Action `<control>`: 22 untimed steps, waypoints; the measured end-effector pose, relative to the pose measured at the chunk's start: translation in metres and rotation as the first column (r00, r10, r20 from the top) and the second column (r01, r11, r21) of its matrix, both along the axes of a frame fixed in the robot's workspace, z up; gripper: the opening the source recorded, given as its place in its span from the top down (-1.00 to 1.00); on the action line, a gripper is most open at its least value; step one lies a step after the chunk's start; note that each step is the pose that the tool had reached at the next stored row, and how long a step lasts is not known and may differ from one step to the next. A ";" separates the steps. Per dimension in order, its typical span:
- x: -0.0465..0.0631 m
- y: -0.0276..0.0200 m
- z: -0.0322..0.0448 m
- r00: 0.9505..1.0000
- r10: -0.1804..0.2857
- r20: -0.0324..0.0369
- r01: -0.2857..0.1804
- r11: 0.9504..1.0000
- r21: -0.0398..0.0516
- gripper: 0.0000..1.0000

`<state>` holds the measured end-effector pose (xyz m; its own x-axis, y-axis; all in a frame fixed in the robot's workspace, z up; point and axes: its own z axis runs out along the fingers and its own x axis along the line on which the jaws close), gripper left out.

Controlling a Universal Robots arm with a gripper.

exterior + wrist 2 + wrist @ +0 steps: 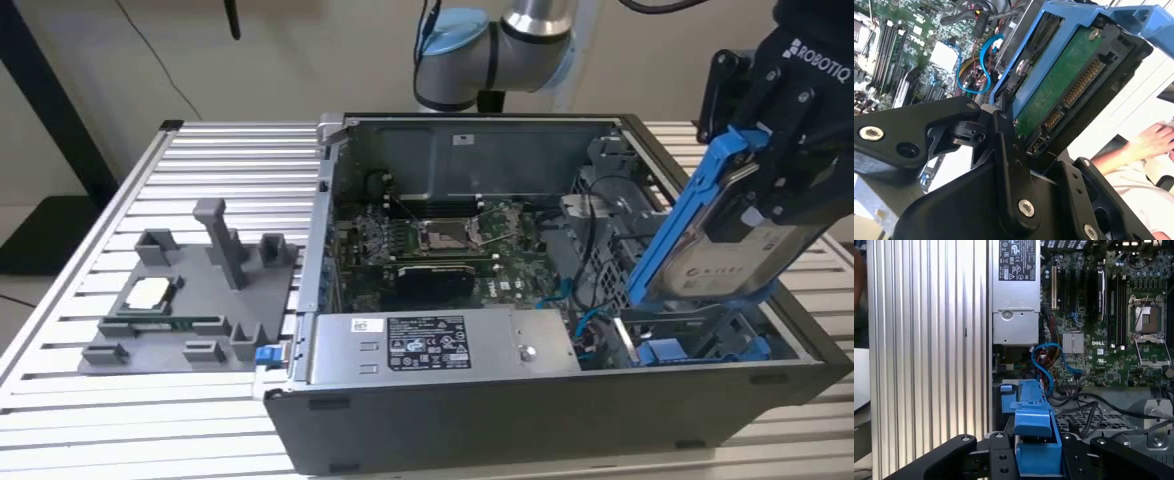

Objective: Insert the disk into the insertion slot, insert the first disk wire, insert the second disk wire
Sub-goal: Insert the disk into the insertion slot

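Black fingers (1005, 150) of the gripper (781, 200) are pinching the disk (727, 255) across its flat faces near its upper end. In the second wrist view 1 finger lies against the edge of the blue frame (1054, 30), beside the green circuit board on the disk's underside. The connector row there carries no wire.

The disk hangs steeply tilted, with its label facing the exterior camera. Its lower end is down at the mouth of the insertion slot (701, 340), the grey bay with blue pieces in the corner of the computer case (534, 425) at the exterior view's right. Whether the rails touch the bay I cannot tell. The disk is not seated.

I judge the step in hand to be step 1 of 3, seating the disk. Done well, it wants the 2 long rails squared to the bay's side walls before any push. The tilt should be brought upright so the frame slides rather than wedges. The pinch must be firm enough that the disk cannot pivot.

The blue cable (1046, 365) and dark wires lie just beside the bay, towards the motherboard (454, 240), and could be trapped under the frame.

Further out, the power-supply box (441, 342) sits beside the bay. A person's hand (1149, 140) rests beyond the case. A grey tray (187, 310) lies well apart on the slatted table (120, 425).
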<state>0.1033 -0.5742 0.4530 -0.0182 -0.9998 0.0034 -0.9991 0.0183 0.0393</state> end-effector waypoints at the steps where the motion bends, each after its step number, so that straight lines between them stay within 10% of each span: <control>1: 0.000 0.0000 -0.0009 1.000 0.000 0.000 0.000 1.000 0.000 0.35; 22: 0.012 -0.0010 -0.0281 1.000 0.000 0.000 0.000 1.000 0.010 0.35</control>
<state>0.1150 -0.5752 0.4249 -0.0181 -0.9998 -0.0064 -0.9991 0.0178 0.0395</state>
